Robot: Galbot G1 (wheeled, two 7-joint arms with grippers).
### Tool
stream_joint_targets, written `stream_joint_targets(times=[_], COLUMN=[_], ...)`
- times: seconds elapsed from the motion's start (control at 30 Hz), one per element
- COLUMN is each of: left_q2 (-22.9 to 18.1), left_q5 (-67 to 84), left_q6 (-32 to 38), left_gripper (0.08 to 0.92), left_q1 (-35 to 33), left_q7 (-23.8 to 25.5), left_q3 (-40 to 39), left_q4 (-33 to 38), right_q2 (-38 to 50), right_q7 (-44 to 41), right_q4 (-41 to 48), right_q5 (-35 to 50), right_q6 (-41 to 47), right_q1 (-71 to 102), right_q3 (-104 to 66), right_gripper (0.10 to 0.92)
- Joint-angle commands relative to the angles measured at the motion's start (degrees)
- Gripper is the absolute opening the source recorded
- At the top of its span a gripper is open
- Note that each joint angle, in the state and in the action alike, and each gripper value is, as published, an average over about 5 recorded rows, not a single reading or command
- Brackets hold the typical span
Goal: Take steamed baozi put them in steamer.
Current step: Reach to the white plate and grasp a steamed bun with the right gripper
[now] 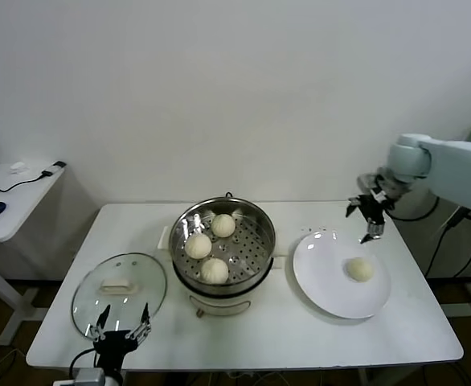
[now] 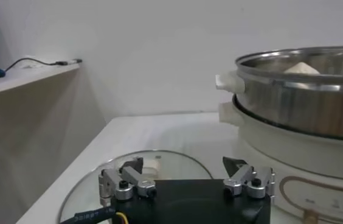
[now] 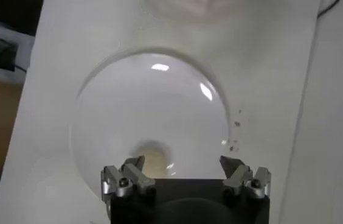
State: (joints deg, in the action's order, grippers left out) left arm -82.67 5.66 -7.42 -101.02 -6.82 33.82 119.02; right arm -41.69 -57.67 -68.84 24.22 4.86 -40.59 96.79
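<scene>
The steel steamer [image 1: 255,217] stands mid-table on its cream base and holds three pale baozi [image 1: 223,225] [image 1: 198,245] [image 1: 215,270] on its perforated tray. One more baozi [image 1: 360,269] lies on the white plate [image 1: 324,277] to the right; it also shows in the right wrist view [image 3: 152,158]. My right gripper [image 1: 370,219] [image 3: 182,165] is open and empty, raised above the plate's far edge. My left gripper [image 1: 123,323] [image 2: 183,165] is open and empty, low at the table's front left, over the near edge of the glass lid. The steamer's side [image 2: 305,103] fills the right part of the left wrist view.
A round glass lid [image 1: 119,288] with a white handle lies flat left of the steamer; it also shows in the left wrist view [image 2: 159,159]. A side desk [image 1: 10,197] with a mouse and cable stands at the far left. Cables hang past the table's right edge.
</scene>
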Motion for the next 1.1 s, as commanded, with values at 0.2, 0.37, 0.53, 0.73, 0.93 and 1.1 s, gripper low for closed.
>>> stream_joint_targets(times=[0.2,0.37,0.53,0.73,0.93,1.1], left_q2=[-0.44,-0.53,-0.56,-0.54,-0.5,-0.45], left_q5=[-0.7,-0.83,-0.83,-0.77,-0.68,-0.7], left_q6=[0.08,0.1,0.09,0.14,0.06,-0.03], left_gripper=[0.823,0.823,0.823,0.823,0.823,0.823], left_q1=[-0.82,-0.95,-0.87,-0.64,-0.47,-0.59], left_q7=[0.0,-0.06,-0.08,-0.11,-0.14,-0.15], left_q3=[0.09,0.21,0.25,0.26,0.26,0.16], left_q4=[-0.18,-0.32,-0.56,-0.97,-0.9,-0.47], right_q2=[3.22,0.38,-2.06,-3.88,-4.67,-3.79], right_q7=[1.85,2.01,1.99,2.14,2.12,1.6], right_q4=[8.32,12.35,14.59,16.23,16.49,13.77], right_q5=[-8.25,-10.04,-11.47,-12.13,-12.45,-11.18], right_q6=[5.11,5.15,4.87,4.72,4.7,4.87], right_q1=[22.61,26.5,28.03,28.79,28.45,25.53], right_q3=[-16.18,-20.04,-21.32,-21.88,-21.84,-20.15], right_gripper=[0.823,0.823,0.823,0.823,0.8,0.693])
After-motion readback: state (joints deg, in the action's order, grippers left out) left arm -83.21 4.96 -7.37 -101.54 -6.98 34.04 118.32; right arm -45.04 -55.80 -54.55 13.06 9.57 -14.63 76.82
